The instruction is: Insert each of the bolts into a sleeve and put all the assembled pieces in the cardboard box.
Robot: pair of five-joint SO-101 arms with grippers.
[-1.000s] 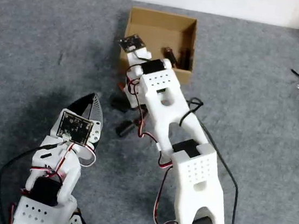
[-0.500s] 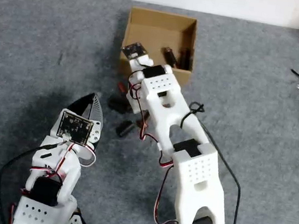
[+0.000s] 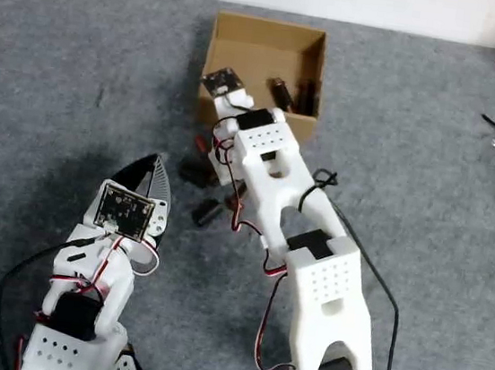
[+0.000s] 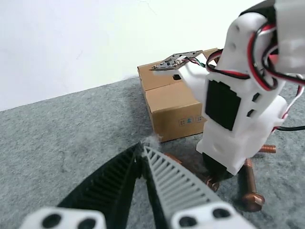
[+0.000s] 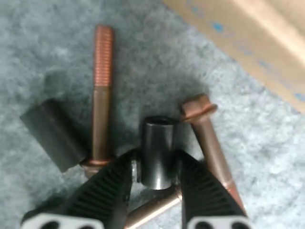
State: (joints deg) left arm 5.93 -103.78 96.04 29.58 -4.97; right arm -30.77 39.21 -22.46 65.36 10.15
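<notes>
Since the right gripper (image 5: 155, 177) has its fingers around a sleeve (image 5: 158, 152) on the surface (image 5: 43, 47) beside the cardboard box (image 3: 211, 54), with loose bolts (image 5: 101, 95) crowding it, lifting may snag one or slip; left gripper (image 4: 142, 149) fingers are pressed together.

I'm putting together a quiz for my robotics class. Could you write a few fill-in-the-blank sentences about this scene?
The right gripper straddles a dark ____. The left gripper is ____ and holds nothing. The brown box near the copper bolts is made of ____.
Missing words: sleeve; shut; cardboard.
</notes>
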